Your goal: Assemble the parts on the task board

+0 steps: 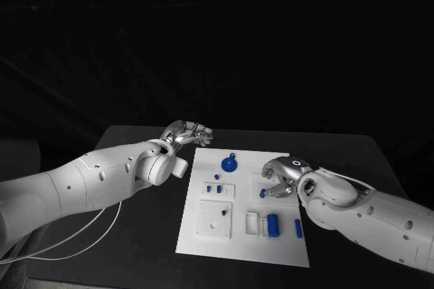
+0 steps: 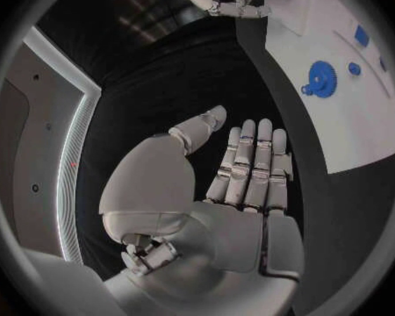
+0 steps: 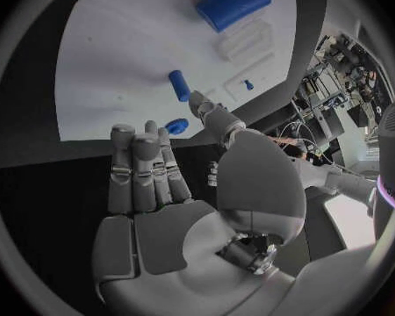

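Note:
The white task board (image 1: pixel 243 236) lies in the middle of the black table. A blue gear (image 1: pixel 229 164) sits near its far edge and is also in the left wrist view (image 2: pixel 320 78). A blue cylinder (image 1: pixel 272 224) and a blue peg (image 1: pixel 298 227) lie beside white holders near the front right. My right hand (image 1: pixel 281 176) hovers over the board's right side, fingers partly curled, holding nothing. A small blue piece (image 3: pixel 176 126) lies on the board between its fingertips and thumb, and appears in the head view (image 1: pixel 262 192). My left hand (image 1: pixel 188 135) is off the board's far left corner, fingers extended (image 2: pixel 250 163), empty.
Two small blue parts (image 1: pixel 215 189) stand in a white block left of centre, with a tiny blue piece (image 1: pixel 218 175) just beyond them. A white plate with holes (image 1: pixel 215 219) lies at front left. A white cable (image 1: pixel 81 236) trails on the table at the left.

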